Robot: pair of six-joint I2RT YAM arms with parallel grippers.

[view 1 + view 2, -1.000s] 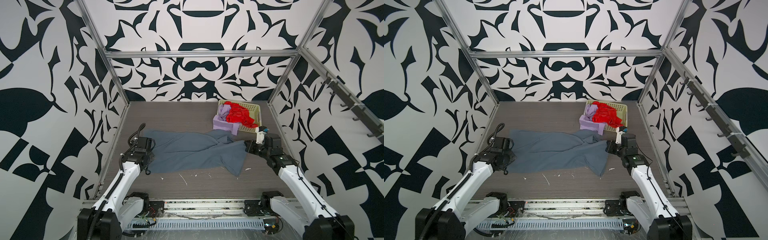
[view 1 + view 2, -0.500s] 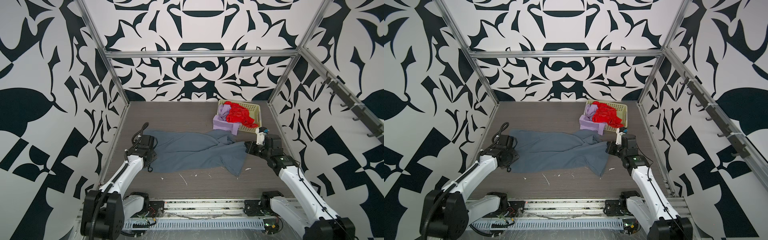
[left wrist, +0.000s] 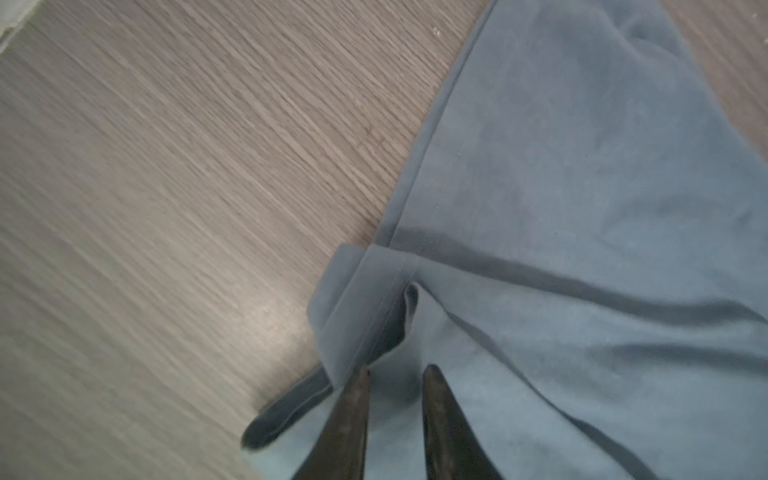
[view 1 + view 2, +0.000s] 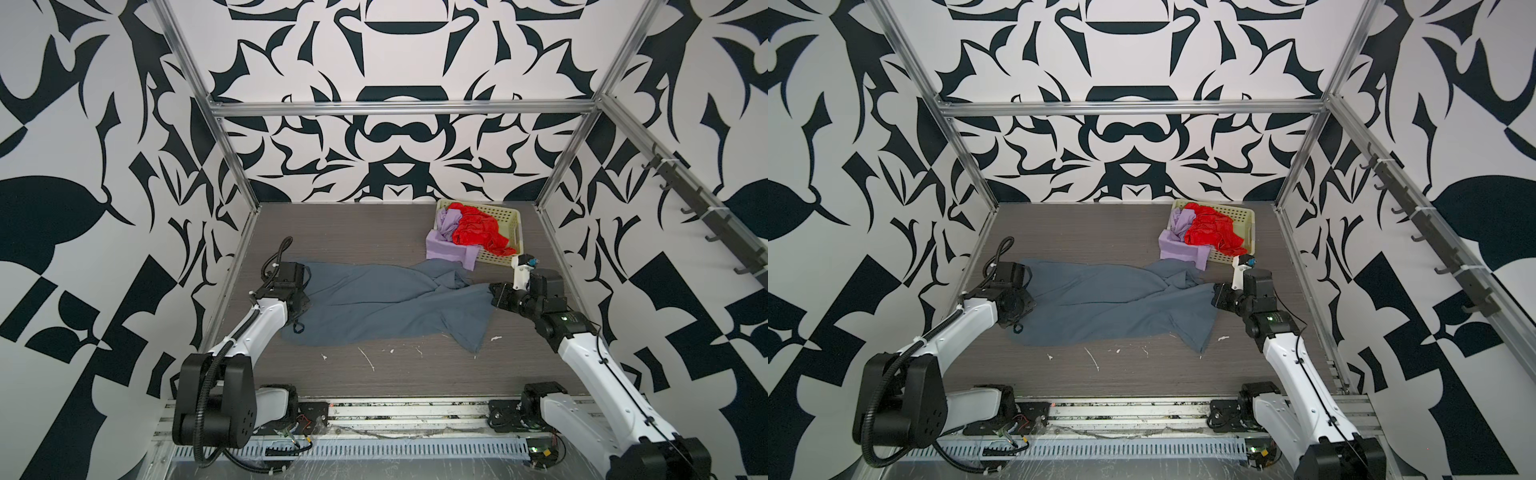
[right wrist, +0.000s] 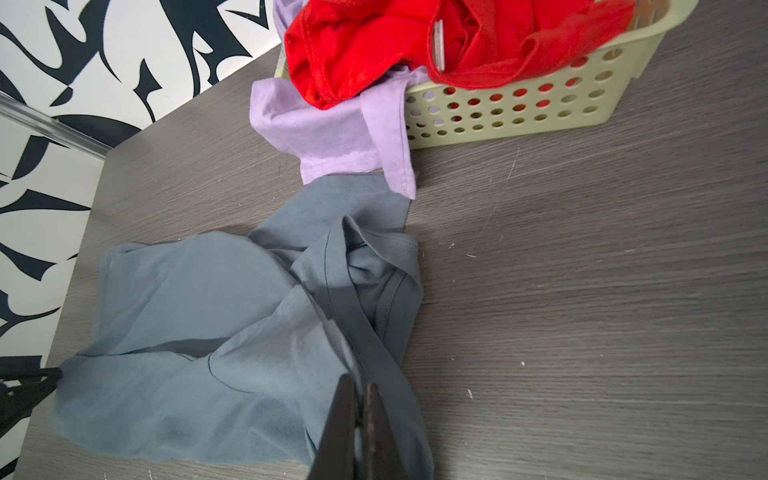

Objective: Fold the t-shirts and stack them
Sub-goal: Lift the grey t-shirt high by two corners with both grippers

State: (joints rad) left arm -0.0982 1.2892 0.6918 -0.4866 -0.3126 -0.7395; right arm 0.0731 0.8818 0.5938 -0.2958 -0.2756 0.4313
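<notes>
Lilac shirt (image 4: 443, 250) mostly under red shirt (image 4: 473, 230) (blue-grey shirt (image 4: 374, 303) bunched).

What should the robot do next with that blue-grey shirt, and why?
Probably close the left gripper on the hem: its fingers stand apart over the blue-grey shirt, while the right gripper pinches the opposite end, so both could then stretch it flat.

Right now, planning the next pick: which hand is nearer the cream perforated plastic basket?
Right. The right hand grips the slate blue-grey cloth t-shirt close by the basket; the left hand is at that shirt's far end.
</notes>
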